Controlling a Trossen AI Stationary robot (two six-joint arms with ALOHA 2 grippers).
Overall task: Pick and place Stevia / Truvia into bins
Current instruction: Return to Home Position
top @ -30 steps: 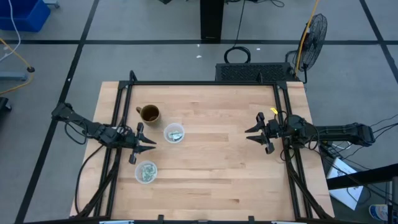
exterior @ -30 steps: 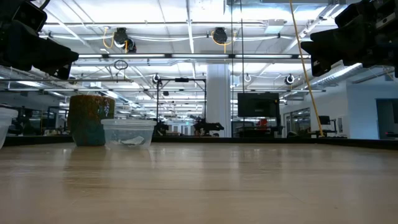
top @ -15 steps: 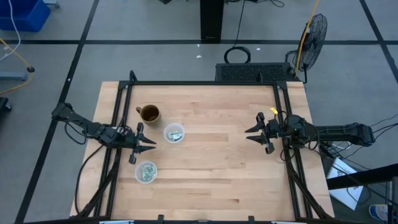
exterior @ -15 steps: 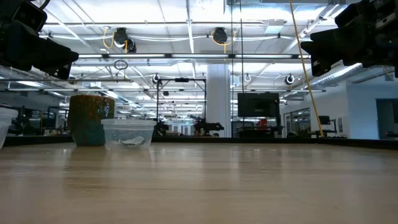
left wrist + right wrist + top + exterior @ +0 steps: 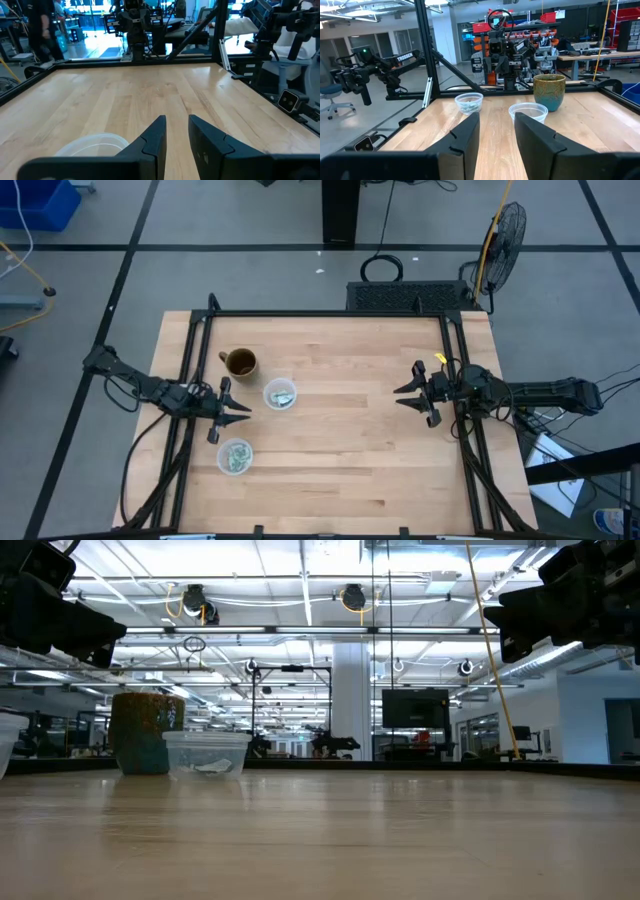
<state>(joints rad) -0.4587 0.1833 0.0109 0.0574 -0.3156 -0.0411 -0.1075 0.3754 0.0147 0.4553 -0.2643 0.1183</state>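
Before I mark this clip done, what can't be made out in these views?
- High view: the sachets in the clear cup beside the brown mug and in the other clear cup are too small to count.
- Low view: the left edge cuts off the other clear cup; the mug's wall hides its inside.
- Left wrist view: the left gripper covers most of a cup's rim.
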